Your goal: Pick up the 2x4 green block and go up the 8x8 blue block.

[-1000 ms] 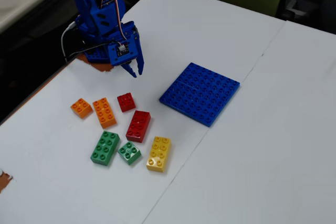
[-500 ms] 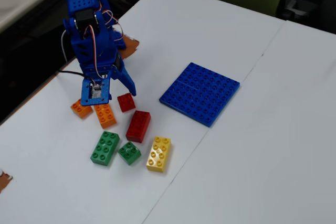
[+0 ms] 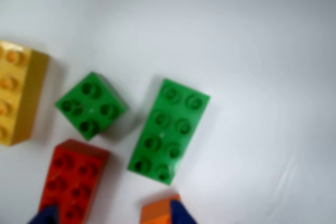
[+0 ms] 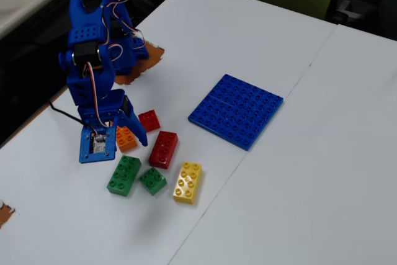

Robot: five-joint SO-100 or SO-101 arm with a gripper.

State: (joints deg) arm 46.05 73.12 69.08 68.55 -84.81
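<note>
While the arm [image 4: 93, 60] leans low over the bricks, nearest the table's [image 4: 298, 184] front edge in the fixed view lies the yellow brick [image 4: 187, 182], with the small green brick [image 4: 152, 180] just left of it and the 2x4 green block [image 4: 124, 175] left again, flat on the white top and free of the claw. Behind the small green one sits the long red brick [image 4: 164, 149], and past that a small red brick [image 4: 149, 120]. An orange brick [image 4: 126, 139] shows partly between the fingers. The claw [image 4: 121, 138] hangs just behind the green block with its fingers spread, gripping nothing. In the blurred wrist view the green block [image 3: 169, 130] lies near the middle, studs up, its two blue fingertips [image 3: 182, 213] poking in at the bottom edge, well apart. Farther back and to the right in the fixed view, the 8x8 blue block [image 4: 236, 110] lies flat, well apart from the bricks
</note>
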